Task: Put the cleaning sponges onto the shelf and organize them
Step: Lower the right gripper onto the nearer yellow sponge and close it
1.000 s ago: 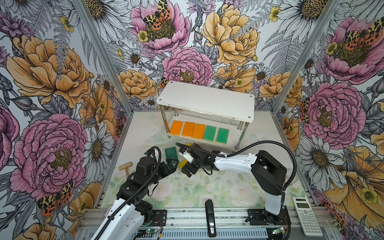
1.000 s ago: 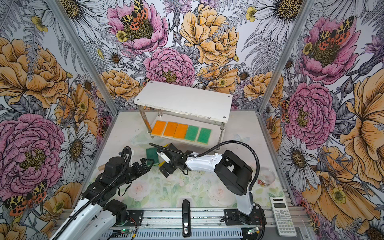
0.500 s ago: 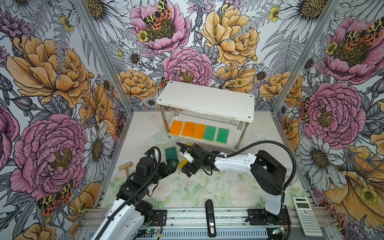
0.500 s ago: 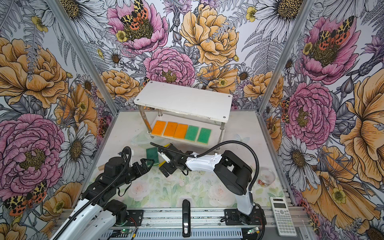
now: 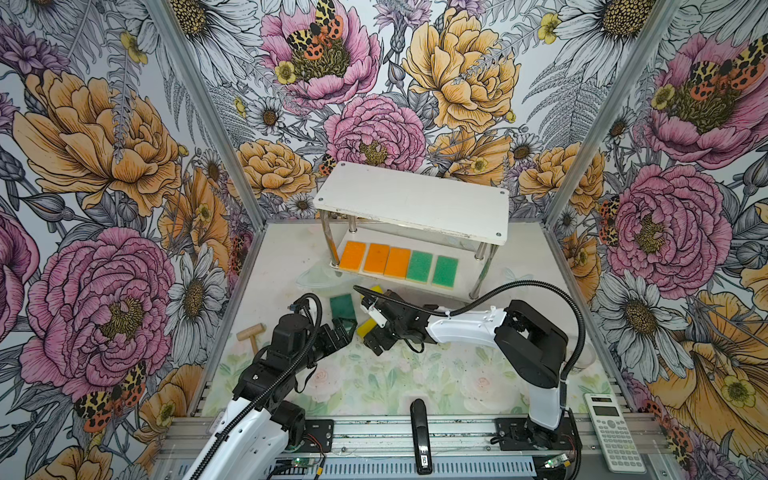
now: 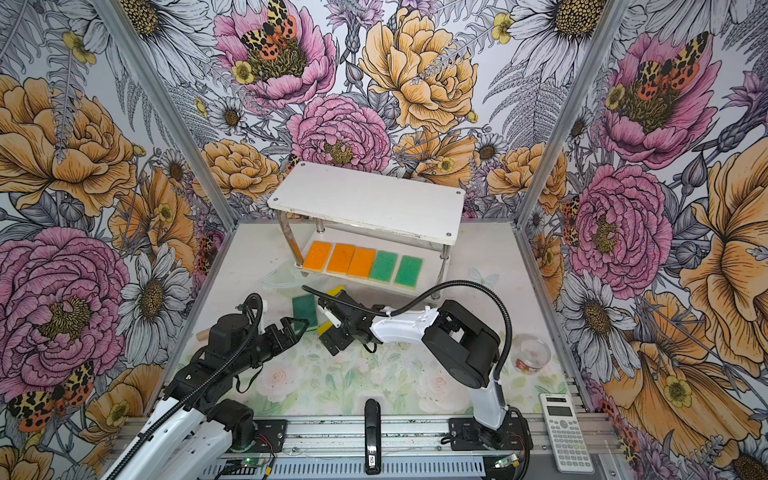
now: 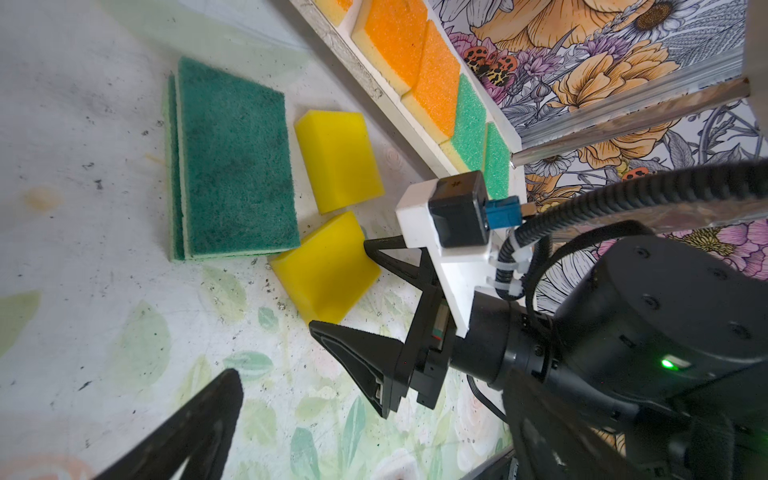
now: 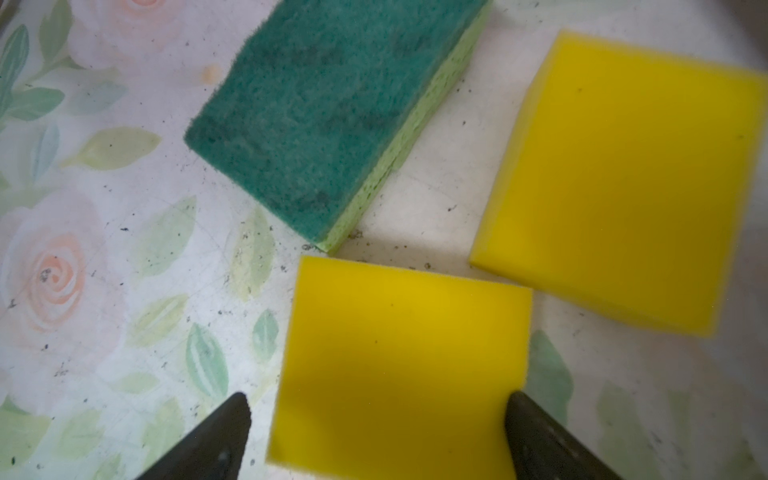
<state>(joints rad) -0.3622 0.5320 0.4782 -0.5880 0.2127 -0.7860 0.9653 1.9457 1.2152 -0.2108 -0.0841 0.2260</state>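
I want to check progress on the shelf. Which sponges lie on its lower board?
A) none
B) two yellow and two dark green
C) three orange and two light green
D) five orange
C: in a top view, the lower board of the shelf carries three orange sponges and two light green sponges in a row. The yellow sponges and dark green sponges lie on the table.

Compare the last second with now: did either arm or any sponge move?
Only the right arm has moved, lowering its gripper a little. The right gripper remains open over the nearer yellow sponge, with a finger on each side, and the sponge is not lifted. The left gripper stays open near the dark green sponge. The five sponges on the shelf lie as before.
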